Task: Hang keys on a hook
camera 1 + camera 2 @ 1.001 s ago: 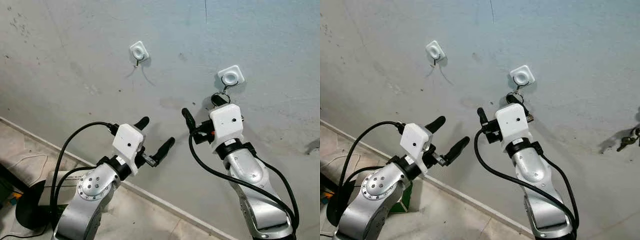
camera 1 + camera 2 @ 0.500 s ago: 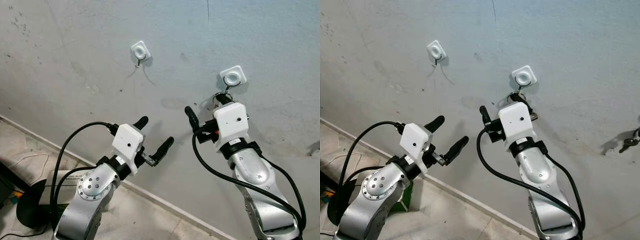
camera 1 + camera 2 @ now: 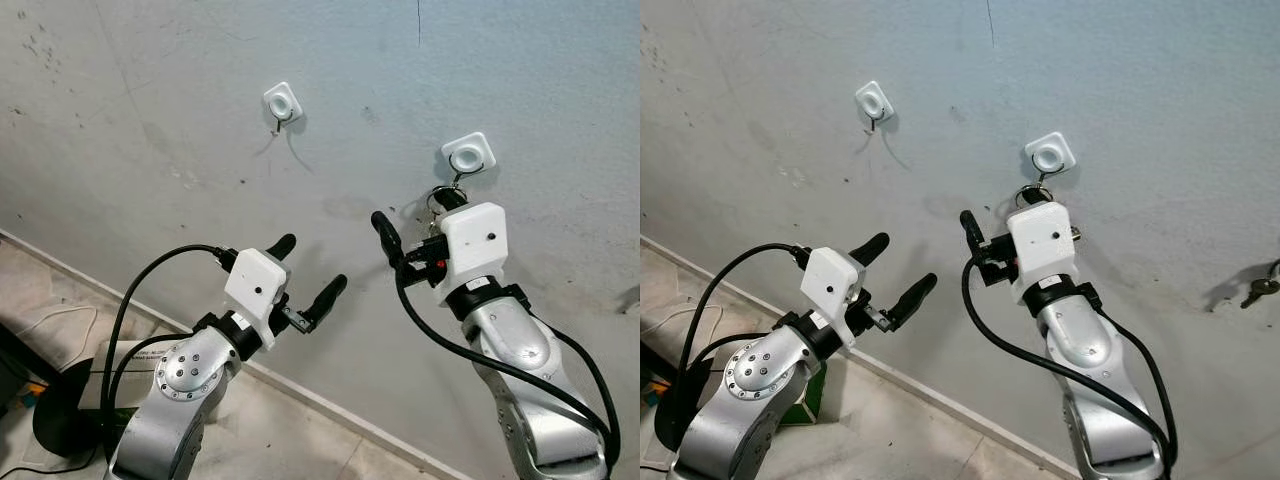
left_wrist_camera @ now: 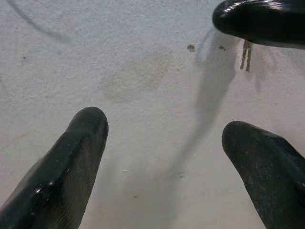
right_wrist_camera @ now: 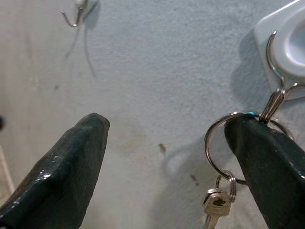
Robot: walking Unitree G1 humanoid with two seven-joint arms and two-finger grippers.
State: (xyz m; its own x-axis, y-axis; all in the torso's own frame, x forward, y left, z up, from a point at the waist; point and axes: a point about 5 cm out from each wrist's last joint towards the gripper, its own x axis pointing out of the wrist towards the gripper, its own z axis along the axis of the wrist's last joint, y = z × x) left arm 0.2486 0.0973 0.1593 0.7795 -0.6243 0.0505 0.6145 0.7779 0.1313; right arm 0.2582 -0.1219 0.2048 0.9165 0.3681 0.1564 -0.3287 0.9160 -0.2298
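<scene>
Two white hooks are stuck on the grey wall, the left hook [image 3: 281, 103] bare and the right hook [image 3: 467, 155] carrying a key ring. In the right wrist view the ring [image 5: 213, 149] hangs from that hook's wire [image 5: 274, 98], with small keys [image 5: 217, 202] dangling below it. My right gripper [image 3: 415, 220] is open just under this hook, one finger [image 5: 267, 162] lying in front of the ring, the other [image 5: 71, 162] well apart. My left gripper [image 3: 308, 270] is open lower and to the left, facing bare wall.
Another bunch of keys [image 3: 1260, 287] hangs on the wall at the far right. Below left lie the floor, a black round base [image 3: 60, 410] with cables, and a green box [image 3: 810, 395]. A skirting line runs along the wall's foot.
My right arm has shifted a little to the right under the hook. The key ring stays on the hook. The left arm has not moved.
</scene>
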